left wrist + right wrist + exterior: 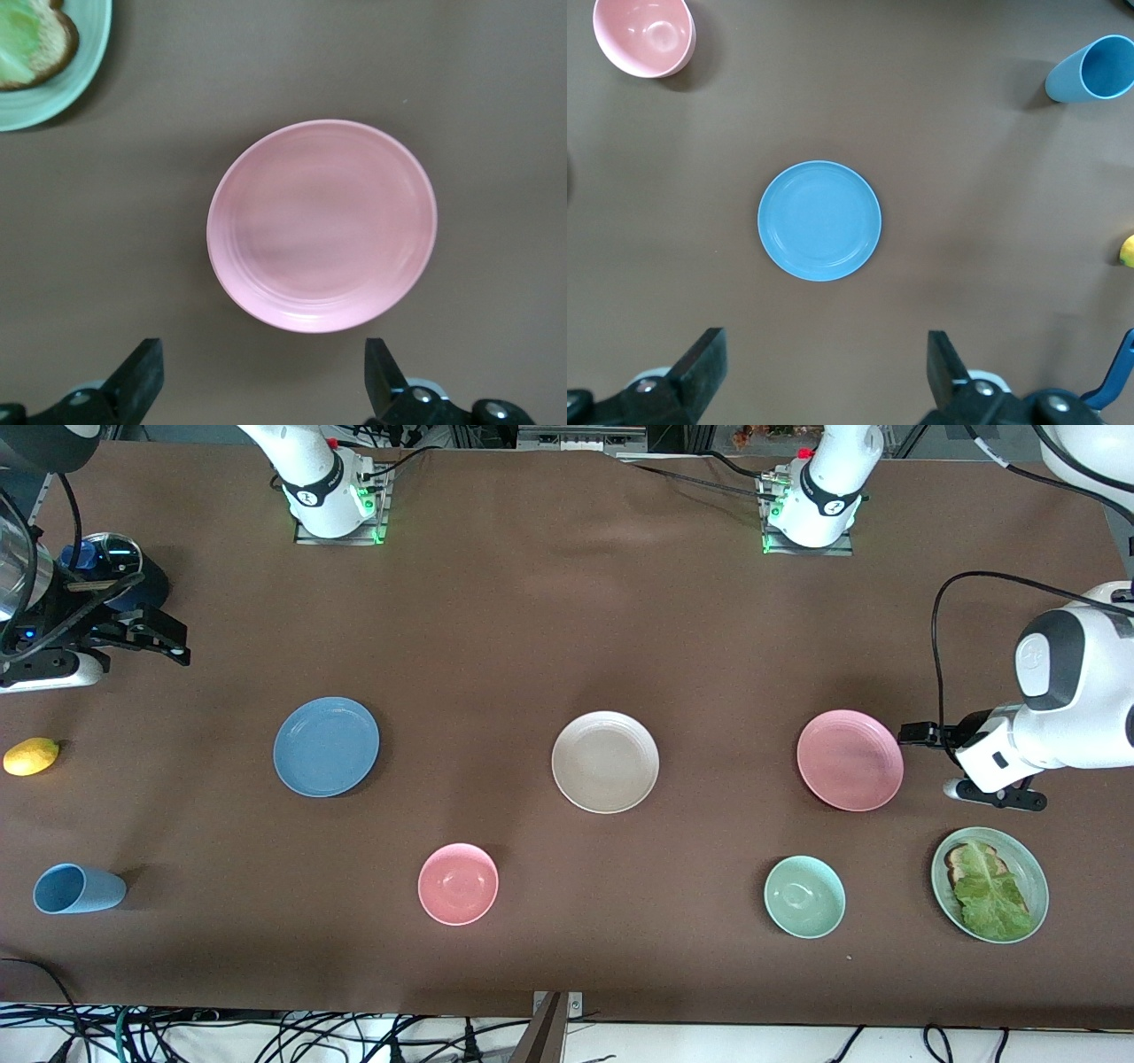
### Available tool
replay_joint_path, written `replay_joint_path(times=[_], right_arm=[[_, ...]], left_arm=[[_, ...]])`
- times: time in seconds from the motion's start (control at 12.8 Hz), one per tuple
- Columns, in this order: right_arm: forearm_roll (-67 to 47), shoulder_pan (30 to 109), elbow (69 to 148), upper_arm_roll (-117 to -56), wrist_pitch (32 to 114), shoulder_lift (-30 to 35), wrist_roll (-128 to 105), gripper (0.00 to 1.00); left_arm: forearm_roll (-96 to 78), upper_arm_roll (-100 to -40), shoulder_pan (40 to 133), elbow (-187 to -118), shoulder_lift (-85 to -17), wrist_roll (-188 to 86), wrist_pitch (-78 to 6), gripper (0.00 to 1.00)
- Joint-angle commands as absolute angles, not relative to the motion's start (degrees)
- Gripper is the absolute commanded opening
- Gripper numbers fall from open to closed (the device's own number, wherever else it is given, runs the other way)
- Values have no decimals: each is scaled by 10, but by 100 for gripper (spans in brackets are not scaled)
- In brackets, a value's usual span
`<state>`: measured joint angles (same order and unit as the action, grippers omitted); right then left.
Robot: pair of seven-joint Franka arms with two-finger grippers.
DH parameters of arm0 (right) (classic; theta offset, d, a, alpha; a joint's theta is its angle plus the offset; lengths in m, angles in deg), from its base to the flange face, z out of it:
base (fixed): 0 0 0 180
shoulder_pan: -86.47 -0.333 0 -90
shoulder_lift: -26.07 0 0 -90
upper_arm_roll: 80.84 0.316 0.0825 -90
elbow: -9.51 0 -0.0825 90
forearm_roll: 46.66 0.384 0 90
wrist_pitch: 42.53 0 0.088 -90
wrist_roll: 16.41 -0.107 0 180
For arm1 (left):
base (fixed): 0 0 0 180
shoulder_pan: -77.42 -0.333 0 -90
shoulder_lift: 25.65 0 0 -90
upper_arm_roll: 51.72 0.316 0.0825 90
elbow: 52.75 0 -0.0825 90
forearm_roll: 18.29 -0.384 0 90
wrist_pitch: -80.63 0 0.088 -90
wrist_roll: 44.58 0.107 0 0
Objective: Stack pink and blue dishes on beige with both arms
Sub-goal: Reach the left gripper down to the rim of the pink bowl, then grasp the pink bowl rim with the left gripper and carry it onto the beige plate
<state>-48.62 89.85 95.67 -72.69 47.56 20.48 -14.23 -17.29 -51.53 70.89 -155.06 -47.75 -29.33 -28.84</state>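
Three flat plates lie in a row across the table's middle: the blue plate (pixel 326 746) toward the right arm's end, the beige plate (pixel 605 762) in the centre, and the pink plate (pixel 850 760) toward the left arm's end. My left gripper (pixel 970 769) hangs open just off the pink plate's rim, at the table's end. In the left wrist view the pink plate (pixel 322 226) sits ahead of the left gripper (pixel 263 359), apart from both fingers. My right gripper (pixel 164 638) is open and high over the table's end. In its wrist view the blue plate (pixel 819 220) lies well ahead of the right gripper (pixel 826 350).
Nearer the front camera are a pink bowl (pixel 458 883), a pale green bowl (pixel 804 896), a green plate (pixel 1036 868) with lettuce and bread, and a light blue cup (pixel 78 888) standing upright. A lemon (pixel 31 756) lies near the right arm's end.
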Motion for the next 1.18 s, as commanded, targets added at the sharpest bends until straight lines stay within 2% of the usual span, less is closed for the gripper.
replay_joint_path(times=[0.0, 0.71, 0.78, 0.94, 1.02, 1.1], right_arm=[[-484, 899, 951, -727, 473, 205, -148, 100], [-489, 902, 949, -728, 474, 199, -147, 100], [-489, 902, 949, -728, 474, 199, -147, 100], [-489, 902, 948, -728, 474, 199, -147, 100], [-489, 902, 948, -728, 474, 199, -147, 100], [-489, 902, 948, -728, 474, 199, -146, 100]], left_arm=[[-184, -517, 686, -1633, -452, -260, -362, 100], [-178, -520, 660, -1642, -570, -231, -440, 99], [-178, -520, 658, -1642, -573, -228, -439, 84], [-177, -520, 657, -1639, -573, -228, -437, 16], [-178, -520, 653, -1637, -575, -227, -436, 0], [-179, -520, 651, -1631, -578, -226, -433, 0]])
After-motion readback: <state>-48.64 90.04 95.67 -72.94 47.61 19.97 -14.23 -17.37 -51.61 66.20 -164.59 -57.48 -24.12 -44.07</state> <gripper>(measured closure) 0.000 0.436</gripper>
